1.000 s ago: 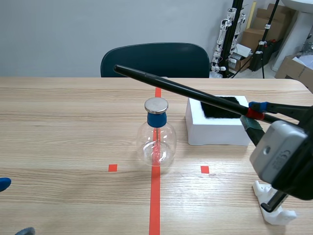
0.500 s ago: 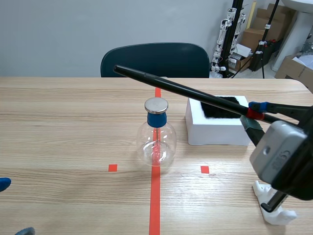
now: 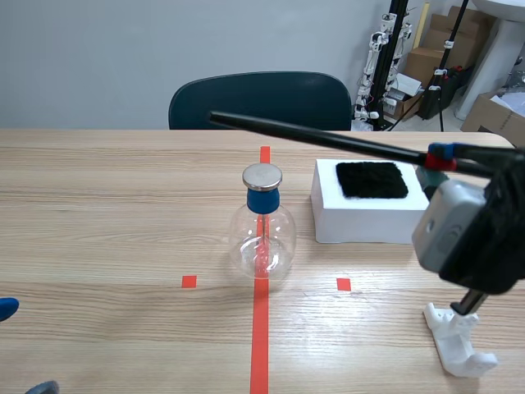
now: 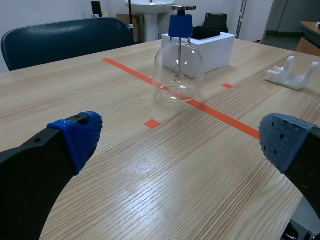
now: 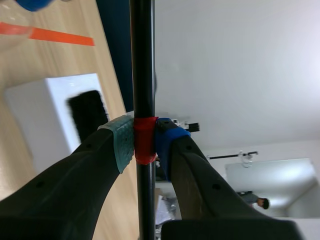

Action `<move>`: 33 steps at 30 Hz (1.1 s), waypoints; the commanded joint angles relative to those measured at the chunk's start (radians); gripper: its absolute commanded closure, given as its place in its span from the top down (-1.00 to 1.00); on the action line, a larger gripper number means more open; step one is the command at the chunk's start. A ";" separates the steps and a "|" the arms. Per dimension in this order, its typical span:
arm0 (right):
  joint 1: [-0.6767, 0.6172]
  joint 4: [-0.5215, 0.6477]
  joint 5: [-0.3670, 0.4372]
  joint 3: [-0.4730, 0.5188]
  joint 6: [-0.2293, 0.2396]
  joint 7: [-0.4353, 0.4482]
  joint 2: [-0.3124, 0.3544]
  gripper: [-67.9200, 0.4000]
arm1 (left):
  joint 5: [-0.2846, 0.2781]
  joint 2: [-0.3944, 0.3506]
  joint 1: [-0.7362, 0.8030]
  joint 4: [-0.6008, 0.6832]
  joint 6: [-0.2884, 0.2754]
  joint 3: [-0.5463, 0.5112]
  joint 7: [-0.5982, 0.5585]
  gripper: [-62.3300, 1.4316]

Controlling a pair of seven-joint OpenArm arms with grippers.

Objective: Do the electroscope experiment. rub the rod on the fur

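Rod (image 3: 328, 139) lifted off fur (image 3: 373, 179); looks like it's between strokes.
Scene: right end effector (image 3: 439, 158) pinches the rod, flask (image 3: 262, 234) near under its span, so watch it. Left wrist: left end effector (image 4: 182, 140) spread, open tabletop (image 4: 150, 195) ahead. Right wrist: pads clamp the red band, fur below.

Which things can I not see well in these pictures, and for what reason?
Scene view: left end effector, cut off by the corner; only pad tips show.
Scene and left wrist views: any leaves inside the electroscope, too small.
Right wrist view: rod, both ends cut off; fur blurred.
Scene view: white holder, top hidden by the right arm.
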 commanded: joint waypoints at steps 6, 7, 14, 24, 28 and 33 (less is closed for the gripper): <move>0.145 0.012 0.049 0.008 -0.013 -0.191 0.222 -0.92 | -0.013 -0.006 0.000 0.009 -0.002 -0.001 -0.018 1.00; 0.162 0.012 0.052 0.008 -0.010 -0.222 0.253 -0.92 | -0.013 -0.006 0.000 0.009 -0.002 -0.001 -0.018 1.00; 0.299 -0.088 0.088 0.008 0.041 -0.271 0.429 -0.92 | -0.013 -0.006 0.000 0.009 -0.002 -0.001 -0.018 1.00; 0.476 -0.308 -0.047 -0.044 0.150 -0.186 0.435 -0.92 | -0.013 -0.006 0.000 0.009 -0.002 -0.001 -0.018 1.00; 0.523 -0.331 -0.145 -0.104 0.167 -0.231 0.389 -0.92 | -0.013 -0.006 0.000 0.009 -0.002 -0.001 -0.018 1.00; 0.568 -0.362 -0.279 -0.167 0.195 -0.299 0.309 -0.92 | -0.013 -0.006 0.000 0.009 -0.002 -0.001 -0.018 1.00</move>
